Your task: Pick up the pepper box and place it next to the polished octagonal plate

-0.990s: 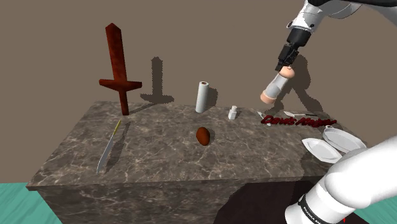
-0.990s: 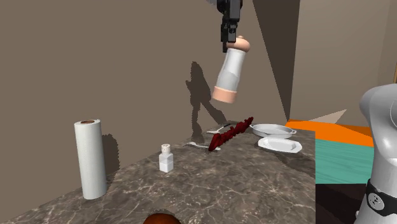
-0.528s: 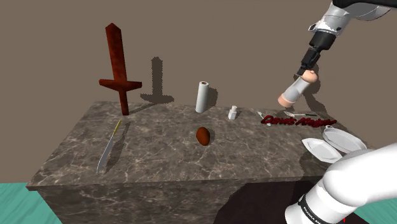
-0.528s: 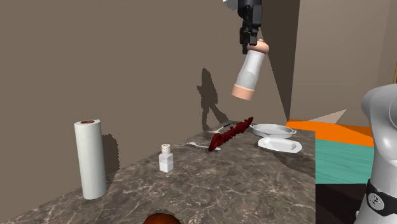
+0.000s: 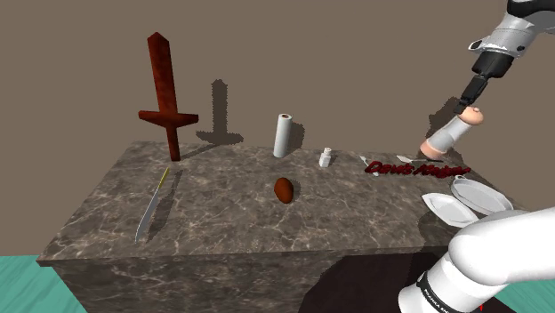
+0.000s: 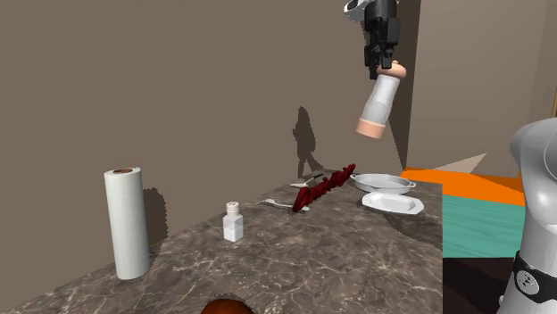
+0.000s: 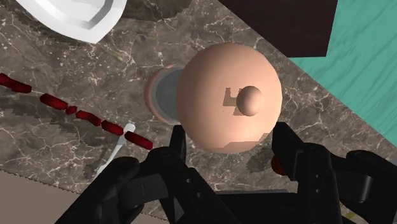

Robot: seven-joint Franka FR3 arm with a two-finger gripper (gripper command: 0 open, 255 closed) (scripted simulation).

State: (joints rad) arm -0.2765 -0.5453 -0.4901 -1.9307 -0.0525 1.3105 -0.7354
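On the counter (image 5: pixel 222 222), shoulder view, left to right:
- A dark red-brown sword shape (image 5: pixel 164 93) stands upright at the back left.
- A knife (image 5: pixel 151 211) lies flat in front of it.
- A white paper roll (image 5: pixel 283 135) stands at the back, mid counter.
- A brown egg-shaped lump (image 5: pixel 283 189) sits nearer the front, apart from the roll.
- A small white shaker (image 5: pixel 325 157) stands just past the roll.
- Dark red lettering (image 5: pixel 416 167) lies flat, with a spoon (image 5: pixel 407 158) just behind it.
- Two white dishes sit at the counter's right end, side by side: an angular white plate (image 5: pixel 447 207) in front and a rimmed white dish (image 5: pixel 478 193) behind.

The pepper box (image 5: pixel 449 135) is in the air, well clear of the counter. It is mill-shaped, with a peach cap and base and a pale body. It hangs tilted, cap up, above the lettering's right end and behind the dishes.

My tool (image 5: pixel 470 100) is clamped on the cap from above. In the wrist view my fingers (image 7: pixel 177 145) press on both sides of the round cap. Past the cap I see the box's base over marbled counter near its edge. The lettering and spoon are to one side, a white plate corner is further off, and teal floor lies beyond the edge.

In the second exterior view the box hangs high over the far end of the counter, above the dishes and touching neither.
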